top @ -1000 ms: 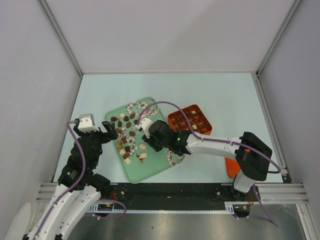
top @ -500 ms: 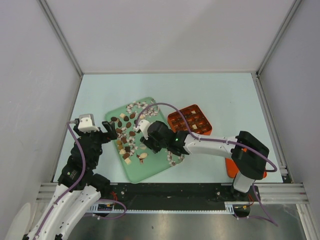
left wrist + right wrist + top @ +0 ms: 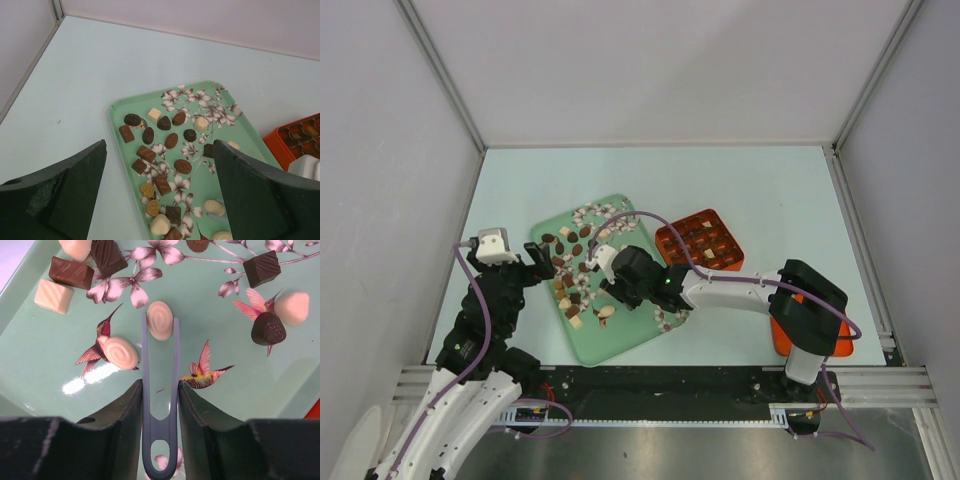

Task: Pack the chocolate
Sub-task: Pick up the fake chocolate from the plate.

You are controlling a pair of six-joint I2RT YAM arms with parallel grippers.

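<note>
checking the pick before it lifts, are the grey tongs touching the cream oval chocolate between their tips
Touching. In the right wrist view both tips of the grey tongs meet the sides of the cream oval chocolate with no gap.

A flowered green tray point(image 3: 625, 340) lies on the pale desk point(image 3: 740, 180), an orange gridded box point(image 3: 705, 240) beside it. Grey tongs point(image 3: 160, 430) reach over the tray

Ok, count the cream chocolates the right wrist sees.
5: oval between the tongs, second oval left of it, square far left, cropped piece top left, dome far right; others possibly hidden.
</note>
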